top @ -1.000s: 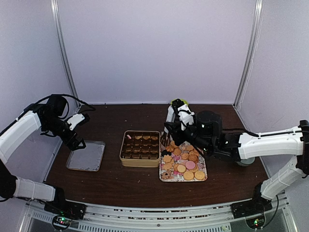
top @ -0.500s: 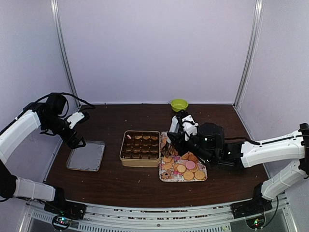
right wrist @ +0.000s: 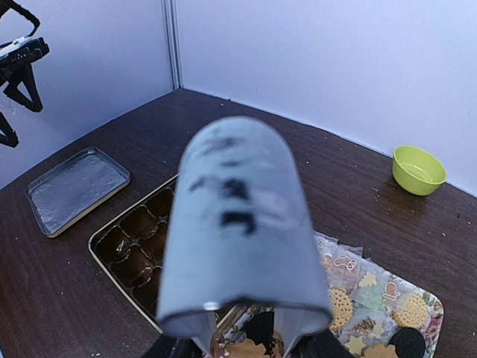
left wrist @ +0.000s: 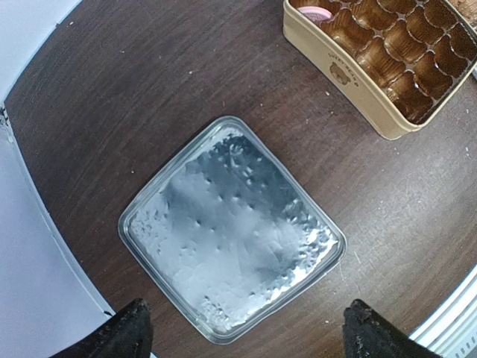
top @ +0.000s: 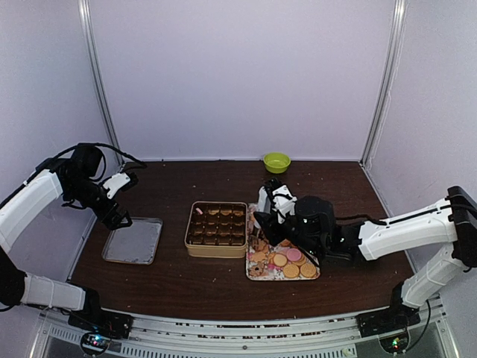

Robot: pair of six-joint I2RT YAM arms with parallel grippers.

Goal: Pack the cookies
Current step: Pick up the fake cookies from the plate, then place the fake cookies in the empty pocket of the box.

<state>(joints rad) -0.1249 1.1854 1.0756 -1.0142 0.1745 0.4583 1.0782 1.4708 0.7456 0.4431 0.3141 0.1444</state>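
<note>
One mover: right gripper [top: 258, 221] dropped toward cookies [top: 287, 259] beside tin [top: 217, 229].

Left arm [top: 30, 198]: white shells, black joints | black cable [top: 112, 151] looping off it | left gripper [left wrist: 250, 339]: black fingertips [left wrist: 130, 332] | right arm [top: 406, 226]: white too, chunky black wrist | bases [top: 100, 322]: black, green lights

**Bystanders on the table**

In the overhead view, a dented silver tray [left wrist: 231, 231] lies at centre left of the dark brown table [top: 186, 287]. A cream tin [top: 216, 252] lined with a brown moulded plastic insert sits mid-frame, with a flowered sheet [right wrist: 363, 297] just to its right. A lime-green bowl [top: 276, 161] stands by the back wall.
</note>
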